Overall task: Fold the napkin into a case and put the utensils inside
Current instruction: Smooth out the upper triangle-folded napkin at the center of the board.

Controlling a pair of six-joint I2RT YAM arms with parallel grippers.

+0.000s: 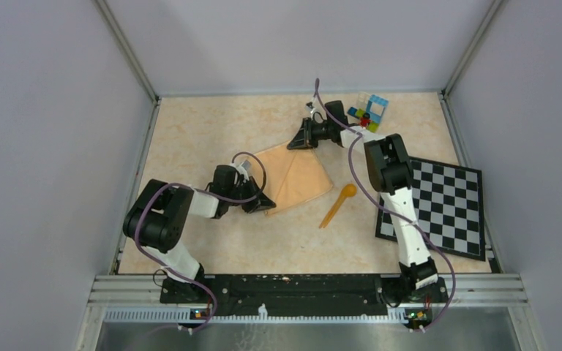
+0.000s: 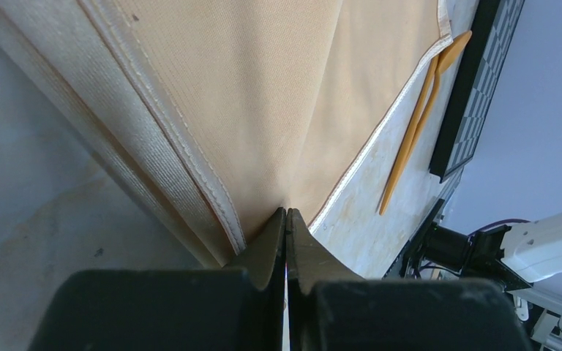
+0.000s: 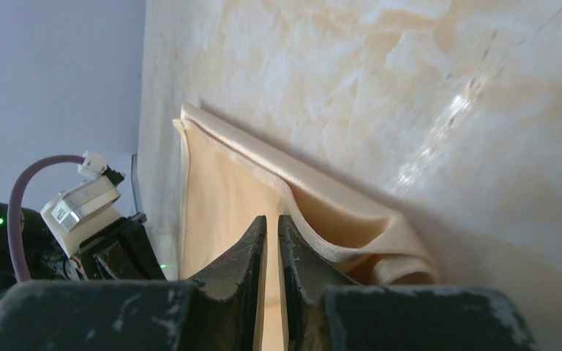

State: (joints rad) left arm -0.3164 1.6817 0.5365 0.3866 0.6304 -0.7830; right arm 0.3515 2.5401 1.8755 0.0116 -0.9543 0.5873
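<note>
The peach-tan napkin (image 1: 300,175) lies folded over in the middle of the table, its layered hems showing in the left wrist view (image 2: 263,95) and the right wrist view (image 3: 219,183). My left gripper (image 1: 263,205) is shut on its near-left corner (image 2: 286,212), and the cloth draws to a point at the tips. My right gripper (image 1: 295,142) is shut on the far corner (image 3: 272,219), with loose layers curling beside its right finger. The orange utensils (image 1: 339,203) lie together on the bare table just right of the napkin, spoon bowl toward the back; they also show in the left wrist view (image 2: 410,139).
A black-and-white checkered board (image 1: 439,205) lies at the right, under the right arm, and its edge shows in the left wrist view (image 2: 476,110). Multicoloured toy bricks (image 1: 367,113) sit at the back right. Grey walls close in the table on three sides.
</note>
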